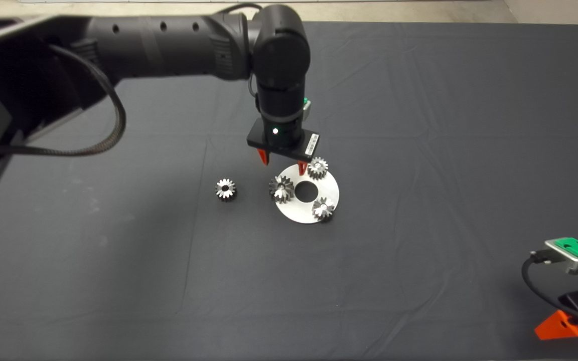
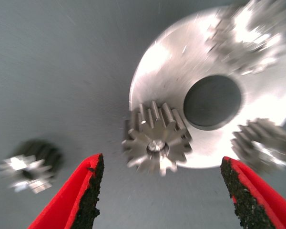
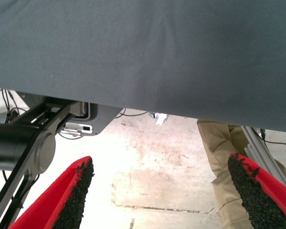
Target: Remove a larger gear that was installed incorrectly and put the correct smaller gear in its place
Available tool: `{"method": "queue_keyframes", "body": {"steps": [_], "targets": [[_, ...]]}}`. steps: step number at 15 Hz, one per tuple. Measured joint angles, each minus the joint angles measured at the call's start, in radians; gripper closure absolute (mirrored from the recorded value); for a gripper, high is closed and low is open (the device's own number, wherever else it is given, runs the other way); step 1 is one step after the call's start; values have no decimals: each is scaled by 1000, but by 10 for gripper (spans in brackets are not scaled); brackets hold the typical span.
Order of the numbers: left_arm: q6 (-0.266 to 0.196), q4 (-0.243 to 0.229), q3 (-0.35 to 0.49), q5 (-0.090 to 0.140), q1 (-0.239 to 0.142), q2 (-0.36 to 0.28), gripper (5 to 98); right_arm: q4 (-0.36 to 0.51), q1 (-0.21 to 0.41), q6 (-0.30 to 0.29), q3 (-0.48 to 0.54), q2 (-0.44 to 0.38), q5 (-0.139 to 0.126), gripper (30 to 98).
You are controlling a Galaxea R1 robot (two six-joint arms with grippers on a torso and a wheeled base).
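Four small steel gears show in the head view: three sit on a round metal disc (image 1: pixel 314 216) with a centre hole, and one, the smaller gear (image 1: pixel 226 189), lies alone on the dark mat (image 1: pixel 419 125) well to the left of the disc. The gear on the disc's left edge looks the widest and is taken for the larger gear (image 1: pixel 281 188). The left gripper (image 1: pixel 283 163) hangs just behind it from the arm that reaches in from the left, red fingers pointing down. The step in hand appears to be closing in on that gear to lift it off. To do it well, the gripper should centre over the gear's hub, come straight down, and keep its fingers off the disc rim and the two neighbouring gears. The right gripper (image 1: pixel 562 323) waits at the lower right edge.

From the left wrist view, the larger gear (image 2: pixel 156 138) stands between the spread fingers (image 2: pixel 88 193), nearer the camera than the disc's centre hole. The jaws are wide apart, hold nothing and touch nothing. The smaller gear (image 2: pixel 31 165) lies apart on the mat.

From the right wrist view, that gripper's fingers (image 3: pixel 69 193) are also spread wide and empty, with floor and a person's leg (image 3: pixel 226 157) beyond the mat's edge.
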Motion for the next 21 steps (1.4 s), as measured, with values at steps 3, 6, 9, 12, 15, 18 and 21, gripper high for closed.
{"method": "queue_keyframes", "body": {"steps": [3, 6, 9, 12, 15, 18, 21], "targets": [[0, 55, -24, 1, 58, 3, 471, 0, 1, 0, 17, 1, 0, 541], [0, 68, -33, 3, 81, 5, 471, 0, 1, 0, 18, 13, 0, 541], [1, 91, -56, 12, 82, 9, 471, 0, 3, 0, 19, 31, 0, 541], [2, 99, -67, 13, 83, 13, 471, 0, 3, 0, 20, 32, 0, 541], [1, 103, -71, 24, 83, 20, 471, 1, 3, 0, 20, 42, 0, 541], [0, 103, -70, 24, 83, 19, 455, 1, 3, 1, 20, 42, 0, 541], [-2, 107, -61, 26, 83, 13, 408, 1, 3, 1, 20, 42, 0, 541]]}}
